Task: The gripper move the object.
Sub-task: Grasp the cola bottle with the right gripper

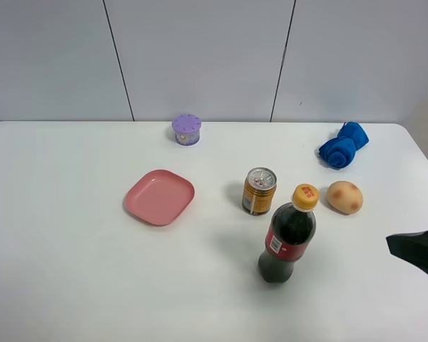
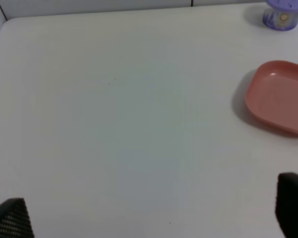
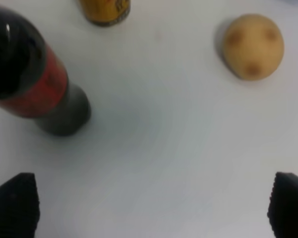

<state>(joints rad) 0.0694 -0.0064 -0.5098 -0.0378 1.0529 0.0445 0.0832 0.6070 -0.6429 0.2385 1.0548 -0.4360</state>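
The cola bottle (image 1: pixel 288 235) stands upright on the white table, right of the middle, with a red label and an orange-yellow cap. It also shows in the right wrist view (image 3: pixel 32 79). My right gripper (image 3: pixel 149 208) is open, its two dark fingertips (image 3: pixel 15 206) wide apart above bare table, to the right of the bottle and apart from it. In the exterior high view only a black part of the right arm (image 1: pixel 421 251) shows at the right edge. My left gripper (image 2: pixel 149 213) is open over bare table, far from the bottle.
A gold drink can (image 1: pixel 259 191) stands just behind the bottle. A potato-like object (image 1: pixel 344 197) lies to the right, a blue cloth (image 1: pixel 342 145) behind it. A pink plate (image 1: pixel 159 197) lies left of centre, a purple tub (image 1: pixel 187 130) at the back.
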